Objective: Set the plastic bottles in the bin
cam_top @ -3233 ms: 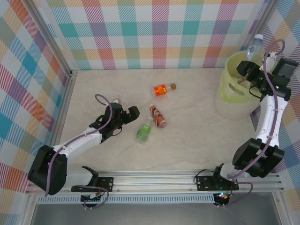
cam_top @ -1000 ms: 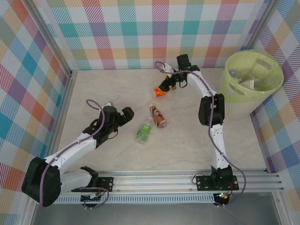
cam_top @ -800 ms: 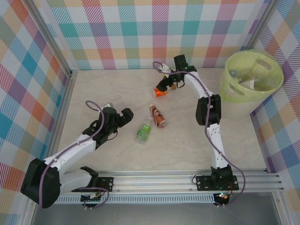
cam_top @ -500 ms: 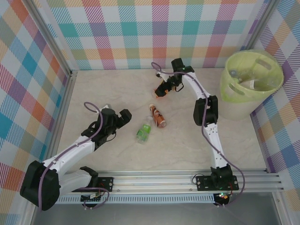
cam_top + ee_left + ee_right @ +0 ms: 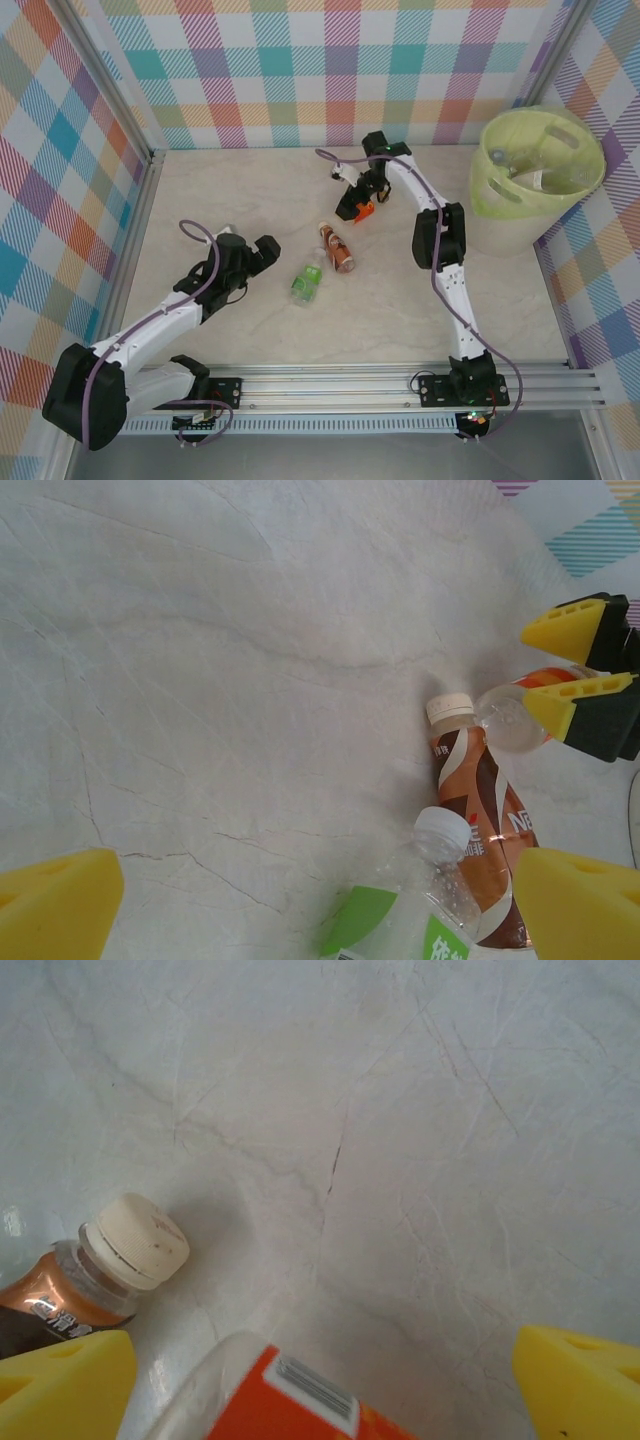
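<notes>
Top external — pale marbled tabletop [image 5: 250, 200], pastel plaid walls [image 5: 300, 70], bin [image 5: 505, 200] far-right

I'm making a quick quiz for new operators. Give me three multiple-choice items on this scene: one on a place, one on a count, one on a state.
1. Where does the bin stand? A far right corner of the table; B near left corner; C centre.
2. How many plastic bottles lie outside the bin? A one; B three; C six.
3. The fingers of the right gripper are: A shut on a cap; B open astride the orange-label bottle; C open above the bin.
1 A: it stands far back on the right. 2 B: orange-label, brown-label bottle and green-label bottle. 3 B: the right wrist view shows the fingers wide apart, bottle between.
</notes>
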`<state>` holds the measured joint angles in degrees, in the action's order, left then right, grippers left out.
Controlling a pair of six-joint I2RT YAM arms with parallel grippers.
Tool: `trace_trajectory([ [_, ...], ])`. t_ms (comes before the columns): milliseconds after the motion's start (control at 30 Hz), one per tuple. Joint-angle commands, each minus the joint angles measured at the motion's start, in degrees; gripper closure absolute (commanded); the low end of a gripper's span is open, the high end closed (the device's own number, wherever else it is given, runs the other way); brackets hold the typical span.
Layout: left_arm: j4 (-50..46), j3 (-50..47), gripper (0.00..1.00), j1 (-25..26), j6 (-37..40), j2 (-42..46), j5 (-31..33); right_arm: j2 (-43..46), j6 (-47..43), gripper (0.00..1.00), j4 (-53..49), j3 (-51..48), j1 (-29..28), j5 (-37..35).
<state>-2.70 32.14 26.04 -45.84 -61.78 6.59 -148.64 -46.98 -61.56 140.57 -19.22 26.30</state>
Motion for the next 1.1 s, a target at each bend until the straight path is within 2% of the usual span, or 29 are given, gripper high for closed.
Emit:
trace_trajectory([
  [0, 0.8, -1.2, 0.0, -0.9, -0.8, 1.8, 1.1, 6.1, -0.5, 0.02, -2.6, -4.0, -0.2, 1.0],
  [100, 0.9, -1.1, 0.0, -0.9, -0.7, 1.6, 1.0, 13.9, 1.2, 0.02, 2.7, -13.0, -0.2, 5.7],
  [200, 1.7, -1.0, 0.0, -1.0, -0.7, 0.9, 0.3, 22.6, 7.8, 0.01, 14.5, -23.8, -0.3, 5.3],
  [300, 2.0, -1.1, 0.0, -1.0, -0.8, 0.4, -0.1, 31.2, 21.7, 0.0, 28.9, -34.6, -0.3, -1.2],
  [400, 2.5, -1.5, 0.0, -1.1, -0.9, 0.0, 0.0, 36.7, 44.6, 0.0, 38.7, -42.8, -0.3, -13.0],
  [467, 2.9, -1.5, 0.0, -1.3, -0.8, -0.5, -0.2, 37.3, 60.3, 0.0, 37.8, -44.1, -0.3, -21.1],
  [500, 3.2, -1.4, 0.0, -1.3, -0.6, -0.7, -0.5, 36.9, 65.5, 0.0, 35.7, -43.7, -0.3, -23.6],
  [600, 3.3, -0.7, 0.0, -1.5, 0.0, -1.4, -1.5, 34.5, 76.0, 0.0, 28.0, -41.0, -0.3, -29.8],
  [767, 2.5, -1.4, 0.0, -1.5, 0.1, -0.2, -1.1, 30.5, 90.8, 0.0, 24.4, -41.9, -0.8, -34.0],
  [933, 1.4, -2.9, 0.0, -1.8, 0.1, 2.4, 0.3, 23.5, 95.1, 0.0, 20.0, -36.6, -1.4, -32.0],
  [1067, 1.1, -4.5, 0.0, -2.0, -0.6, 4.6, 1.5, 21.6, 97.7, 0.02, 19.5, -36.6, -2.6, -35.2],
])
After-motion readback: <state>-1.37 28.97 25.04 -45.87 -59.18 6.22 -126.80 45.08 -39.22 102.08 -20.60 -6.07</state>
